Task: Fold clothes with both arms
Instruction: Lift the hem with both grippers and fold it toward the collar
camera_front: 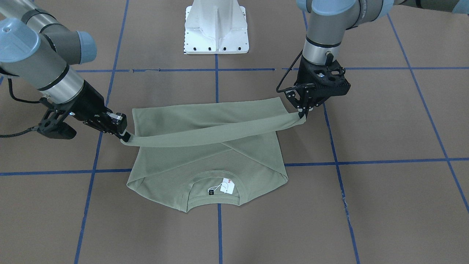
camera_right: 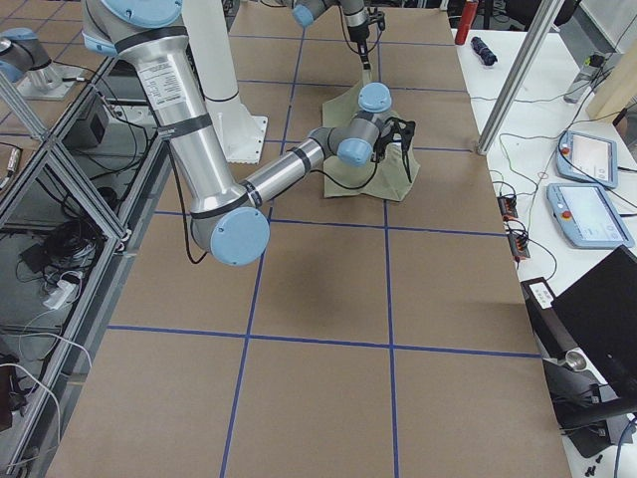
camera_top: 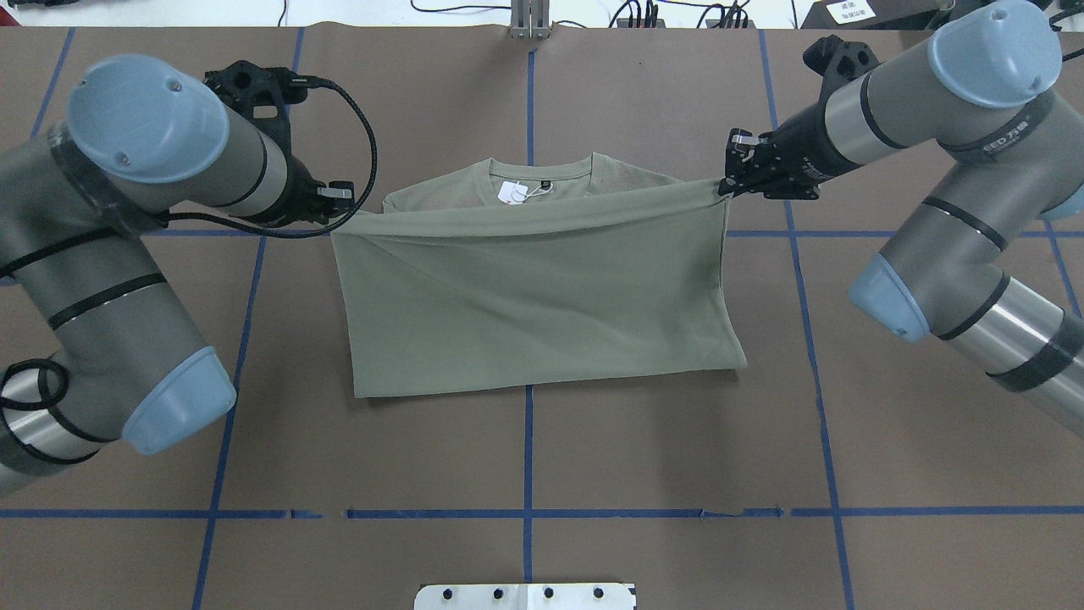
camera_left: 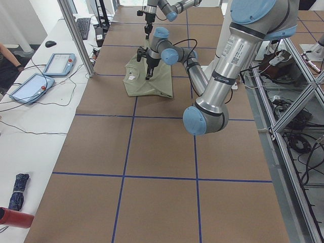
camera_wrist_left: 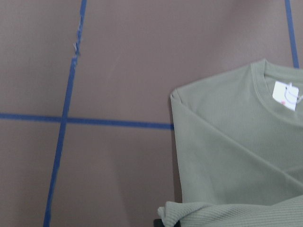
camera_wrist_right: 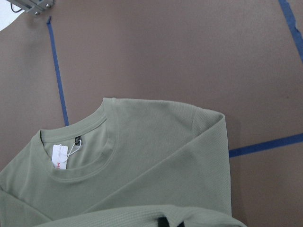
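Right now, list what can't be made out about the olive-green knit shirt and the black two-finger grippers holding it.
- White paper hang tag: print too small to read, front-facing view.
- Olive-green knit shirt: lower layer covered by the lifted fold, overhead view.
- Black left gripper and right gripper: fingertips buried in cloth and cut off at the bottom edge of both wrist views.

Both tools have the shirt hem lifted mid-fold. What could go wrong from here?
1. The left tool and right tool each pinch just a corner of the shirt; one slip would likely drop the hem askew.
2. The hem is stretched taut between them, so uneven travel could drag the lower layer crooked.
3. The hang tag at the collar may get creased under the fold.
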Robot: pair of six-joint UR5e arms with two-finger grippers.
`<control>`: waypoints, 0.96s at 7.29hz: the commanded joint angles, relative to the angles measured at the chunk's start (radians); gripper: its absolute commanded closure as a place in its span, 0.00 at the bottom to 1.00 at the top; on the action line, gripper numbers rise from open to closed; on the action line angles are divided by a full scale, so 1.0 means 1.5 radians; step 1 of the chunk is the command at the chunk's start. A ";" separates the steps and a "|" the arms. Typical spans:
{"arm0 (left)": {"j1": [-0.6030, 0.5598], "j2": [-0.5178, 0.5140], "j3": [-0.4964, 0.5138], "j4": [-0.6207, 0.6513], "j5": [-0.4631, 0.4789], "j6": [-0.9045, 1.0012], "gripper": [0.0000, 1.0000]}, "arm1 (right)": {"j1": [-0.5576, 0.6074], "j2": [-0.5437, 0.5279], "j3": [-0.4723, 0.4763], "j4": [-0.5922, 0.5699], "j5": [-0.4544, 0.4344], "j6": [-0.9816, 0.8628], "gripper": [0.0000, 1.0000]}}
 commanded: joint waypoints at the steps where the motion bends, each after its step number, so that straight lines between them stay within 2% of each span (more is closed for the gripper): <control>1: -0.016 -0.037 0.140 -0.123 0.001 0.005 1.00 | 0.012 0.059 -0.108 0.001 -0.002 -0.019 1.00; 4: -0.015 -0.049 0.285 -0.260 0.003 0.000 1.00 | 0.011 0.067 -0.141 0.002 -0.003 -0.018 1.00; 6: -0.015 -0.079 0.365 -0.311 0.005 -0.002 1.00 | 0.011 0.127 -0.216 0.002 -0.010 -0.018 1.00; 7: -0.015 -0.086 0.384 -0.329 0.006 -0.002 1.00 | 0.011 0.133 -0.225 0.002 -0.015 -0.018 1.00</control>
